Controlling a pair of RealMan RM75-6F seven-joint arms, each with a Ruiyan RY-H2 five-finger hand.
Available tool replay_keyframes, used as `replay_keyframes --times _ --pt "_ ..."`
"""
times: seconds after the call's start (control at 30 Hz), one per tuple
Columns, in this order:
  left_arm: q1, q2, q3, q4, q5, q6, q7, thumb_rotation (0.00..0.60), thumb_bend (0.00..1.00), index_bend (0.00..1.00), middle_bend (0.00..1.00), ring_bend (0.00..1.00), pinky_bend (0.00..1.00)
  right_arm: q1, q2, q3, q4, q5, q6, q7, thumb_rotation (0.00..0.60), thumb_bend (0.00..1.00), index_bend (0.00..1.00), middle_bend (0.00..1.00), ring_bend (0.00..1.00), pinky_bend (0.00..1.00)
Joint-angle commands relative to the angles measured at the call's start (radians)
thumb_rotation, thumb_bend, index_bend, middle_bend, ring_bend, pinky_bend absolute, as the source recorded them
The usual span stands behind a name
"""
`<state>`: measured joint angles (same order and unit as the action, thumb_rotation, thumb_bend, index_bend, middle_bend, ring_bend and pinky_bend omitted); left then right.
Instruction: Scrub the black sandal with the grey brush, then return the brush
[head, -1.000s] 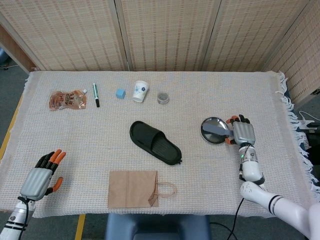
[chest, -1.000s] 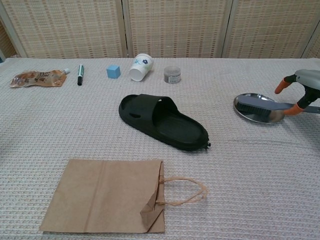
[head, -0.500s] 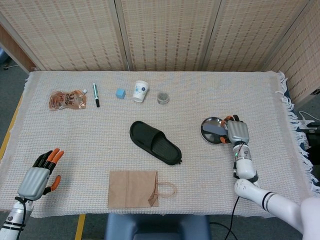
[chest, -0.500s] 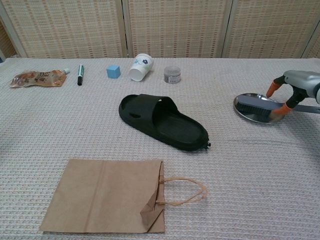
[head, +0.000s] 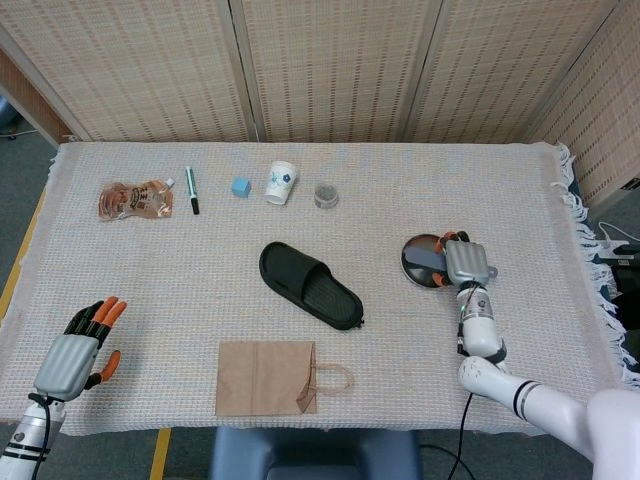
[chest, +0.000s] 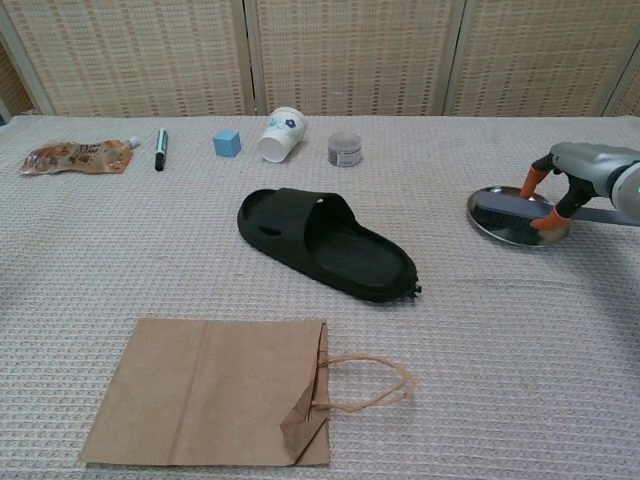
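The black sandal (head: 310, 285) (chest: 325, 245) lies at an angle in the middle of the table, sole down. The grey brush (head: 428, 262) (chest: 508, 210) rests in a round metal plate (head: 412, 262) (chest: 490, 222) at the right. My right hand (head: 465, 262) (chest: 575, 180) hovers over the brush's handle end, orange-tipped fingers spread on either side of it; no firm grip shows. At the near left corner, far from both objects, my left hand (head: 75, 350) holds nothing, its fingers apart.
A brown paper bag (head: 265, 378) (chest: 210, 390) lies flat in front of the sandal. Along the far edge sit a snack pouch (head: 134, 199), a marker (head: 191, 189), a blue cube (head: 241, 187), a tipped paper cup (head: 282, 183) and a small jar (head: 326, 195).
My right hand has shifted left over the plate and lowered its fingers around the brush handle. The brush, sandal and left hand have barely moved.
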<state>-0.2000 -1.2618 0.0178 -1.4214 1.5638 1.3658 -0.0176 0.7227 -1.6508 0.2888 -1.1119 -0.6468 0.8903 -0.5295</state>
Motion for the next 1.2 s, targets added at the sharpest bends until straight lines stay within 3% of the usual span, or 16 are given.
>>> replay_keyframes --times 0.03,0.33,0.7,1.2 --pt "0.000 0.001 0.000 0.000 -0.002 -0.001 0.000 0.600 0.50 0.00 0.00 0.00 0.10 0.004 -0.005 -0.004 0.008 0.005 -0.002 -0.005 0.600 0.18 0.38 0.19 0.10 0.38" --pt "-0.001 0.002 0.000 -0.001 -0.004 -0.001 -0.002 0.600 0.50 0.00 0.00 0.00 0.10 0.016 -0.023 -0.009 0.024 0.004 -0.001 -0.012 0.600 0.18 0.39 0.21 0.12 0.42" --pt "-0.002 0.004 0.002 0.002 -0.006 -0.005 -0.009 0.600 0.50 0.00 0.00 0.00 0.10 0.027 -0.054 -0.018 0.049 -0.003 0.015 -0.032 0.600 0.21 0.54 0.35 0.30 0.57" --pt "0.000 0.007 0.002 0.000 -0.008 -0.002 -0.014 0.600 0.50 0.00 0.00 0.00 0.10 0.019 -0.089 -0.024 0.089 -0.064 0.032 0.003 0.600 0.30 0.70 0.47 0.43 0.64"
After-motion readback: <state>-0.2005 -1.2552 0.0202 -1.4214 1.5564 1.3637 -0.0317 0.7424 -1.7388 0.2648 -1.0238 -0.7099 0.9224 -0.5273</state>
